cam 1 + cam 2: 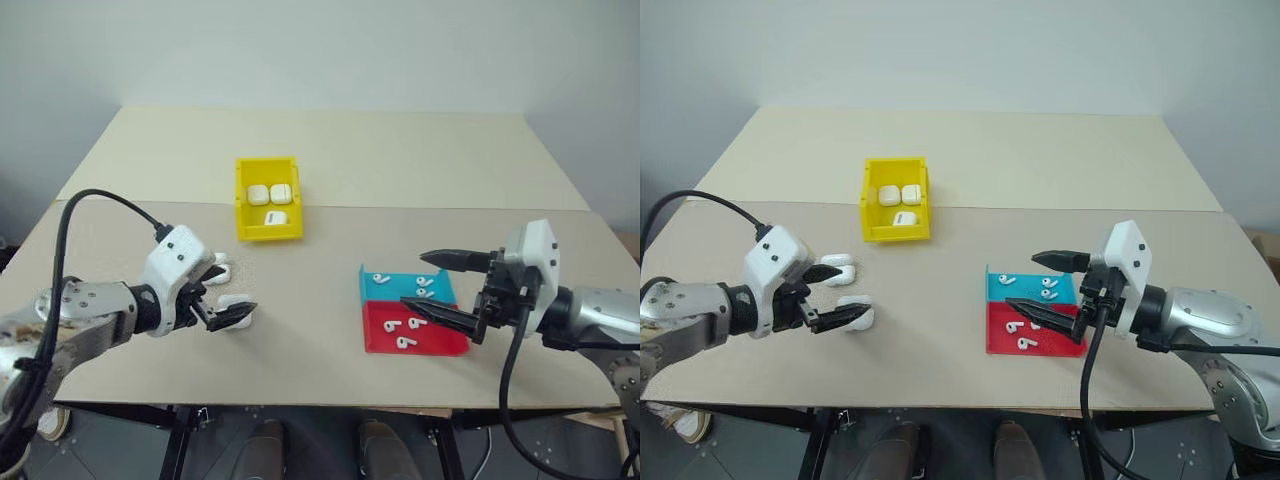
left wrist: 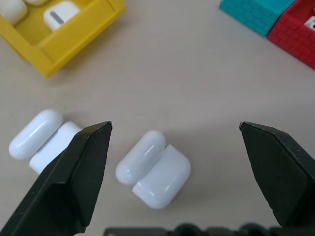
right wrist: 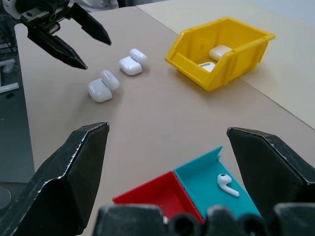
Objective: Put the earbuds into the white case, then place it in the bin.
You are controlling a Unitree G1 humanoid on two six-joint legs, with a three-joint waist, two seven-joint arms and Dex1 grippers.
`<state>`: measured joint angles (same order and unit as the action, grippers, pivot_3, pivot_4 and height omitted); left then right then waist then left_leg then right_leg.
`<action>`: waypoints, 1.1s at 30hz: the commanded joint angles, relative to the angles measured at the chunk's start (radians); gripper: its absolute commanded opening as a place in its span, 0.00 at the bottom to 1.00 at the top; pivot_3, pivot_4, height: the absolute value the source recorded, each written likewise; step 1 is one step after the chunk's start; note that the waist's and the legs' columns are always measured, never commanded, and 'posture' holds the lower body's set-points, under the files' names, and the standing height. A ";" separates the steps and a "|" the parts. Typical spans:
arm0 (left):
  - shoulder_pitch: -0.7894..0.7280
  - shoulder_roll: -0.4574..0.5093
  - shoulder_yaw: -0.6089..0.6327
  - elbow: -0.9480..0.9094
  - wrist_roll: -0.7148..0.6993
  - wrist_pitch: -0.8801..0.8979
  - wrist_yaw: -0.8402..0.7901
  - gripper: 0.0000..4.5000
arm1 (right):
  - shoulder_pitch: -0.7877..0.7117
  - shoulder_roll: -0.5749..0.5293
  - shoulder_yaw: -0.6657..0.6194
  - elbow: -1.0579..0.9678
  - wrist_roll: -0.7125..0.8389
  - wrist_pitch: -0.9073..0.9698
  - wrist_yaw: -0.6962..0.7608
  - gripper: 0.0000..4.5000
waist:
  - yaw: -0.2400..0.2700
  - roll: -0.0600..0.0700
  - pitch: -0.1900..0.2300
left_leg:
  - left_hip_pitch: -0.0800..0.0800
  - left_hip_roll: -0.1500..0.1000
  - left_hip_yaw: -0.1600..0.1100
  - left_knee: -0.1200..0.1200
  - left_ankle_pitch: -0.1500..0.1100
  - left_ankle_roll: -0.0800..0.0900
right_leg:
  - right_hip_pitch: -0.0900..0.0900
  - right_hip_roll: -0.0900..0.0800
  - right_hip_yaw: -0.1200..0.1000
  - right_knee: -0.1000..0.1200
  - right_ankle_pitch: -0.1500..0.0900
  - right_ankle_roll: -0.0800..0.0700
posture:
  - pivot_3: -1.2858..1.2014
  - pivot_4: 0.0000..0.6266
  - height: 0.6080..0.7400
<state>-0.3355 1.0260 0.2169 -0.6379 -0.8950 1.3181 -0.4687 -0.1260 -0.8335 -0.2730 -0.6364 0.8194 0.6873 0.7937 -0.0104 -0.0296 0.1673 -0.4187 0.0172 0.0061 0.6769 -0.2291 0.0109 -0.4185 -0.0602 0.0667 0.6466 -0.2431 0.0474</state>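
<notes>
Risk: my left gripper (image 1: 228, 308) hangs over the nearer open white case (image 2: 154, 169); closing off-centre could snap its lid or skid it into the second case (image 2: 43, 138) just beside. Both my grippers stand fully open, empty, touching nothing. My right gripper (image 1: 428, 285) hovers above the earbuds (image 1: 412, 324) in the trays (image 1: 373, 340). The bin (image 1: 246, 225) sits well beyond.

Left hand (image 1: 838, 296) gapes over an open white case (image 1: 856, 313).

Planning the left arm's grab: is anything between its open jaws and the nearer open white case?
Nothing visible. The left gripper hovers with jaws wide open over the nearer case, which lies lid-open on the bare table. The second case sits beside it, apart.
</notes>
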 commanded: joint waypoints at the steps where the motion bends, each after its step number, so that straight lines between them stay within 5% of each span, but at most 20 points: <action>1: -0.152 -0.090 0.014 0.079 -0.004 0.268 0.127 1.00 | -0.022 0.009 0.016 -0.023 -0.001 -0.012 -0.022 0.99 | 0.000 0.000 0.000 | 0.000 0.000 0.000 0.000 0.000 0.000 | 0.000 0.000 0.000 0.000 0.000 0.000 | 0.52 0.24 1.00; 3: -0.179 -0.107 0.021 0.087 -0.016 0.296 0.158 1.00 | -0.040 0.026 0.036 -0.023 -0.012 -0.016 -0.047 0.99 | -0.005 -0.001 0.000 | 0.001 0.000 0.000 0.000 0.000 0.000 | 0.001 0.000 0.000 -0.001 0.000 0.000 | 0.52 0.24 1.00; 9: -0.294 0.055 -0.125 0.272 -0.183 0.296 0.174 1.00 | -0.069 0.100 0.117 -0.024 -0.084 -0.041 -0.121 0.99 | -0.011 -0.001 0.000 | -0.002 0.000 -0.001 -0.002 0.000 0.000 | -0.005 0.000 0.001 0.002 -0.001 -0.001 | 0.52 0.24 1.00; 14: -0.459 0.145 -0.300 0.487 -0.436 0.296 0.261 1.00 | -0.054 0.163 0.160 -0.047 -0.127 -0.061 -0.165 0.99 | -0.003 -0.002 0.000 | 0.000 -0.001 -0.001 0.000 0.000 0.000 | -0.002 0.000 0.001 0.001 -0.001 0.000 | 0.52 0.24 1.00; 22: -0.559 0.152 -0.476 0.598 -0.795 0.281 0.687 1.00 | -0.053 0.218 0.193 -0.049 -0.159 -0.078 -0.196 0.99 | -0.003 -0.002 0.000 | -0.002 0.000 -0.002 0.000 0.000 -0.001 | -0.004 -0.001 0.001 0.002 -0.001 0.000 | 0.52 0.24 1.00; 26: -0.651 0.227 -0.674 0.624 -1.050 0.218 0.893 1.00 | -0.060 0.238 0.207 -0.044 -0.174 -0.083 -0.198 0.99 | -0.006 -0.002 0.000 | -0.002 -0.001 -0.002 0.000 0.000 -0.001 | -0.004 -0.001 0.001 0.003 -0.001 -0.001 | 0.52 0.24 1.00; 33: -0.765 0.204 -0.878 0.705 -1.077 0.219 0.867 1.00 | -0.069 0.262 0.224 -0.032 -0.195 -0.099 -0.197 0.99 | -0.003 -0.002 0.000 | -0.002 -0.002 -0.002 -0.001 0.001 -0.001 | -0.004 -0.001 0.001 0.003 -0.001 -0.001 | 0.52 0.24 1.00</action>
<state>-1.0759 1.2367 -0.6416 0.0430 -1.9598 1.5440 0.4095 -0.1800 -0.5749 -0.0469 -0.6479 0.6292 0.6199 0.5984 -0.0138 -0.0312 0.1672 -0.4201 0.0153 0.0046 0.6763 -0.2286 0.0094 -0.4218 -0.0613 0.0674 0.6491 -0.2437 0.0467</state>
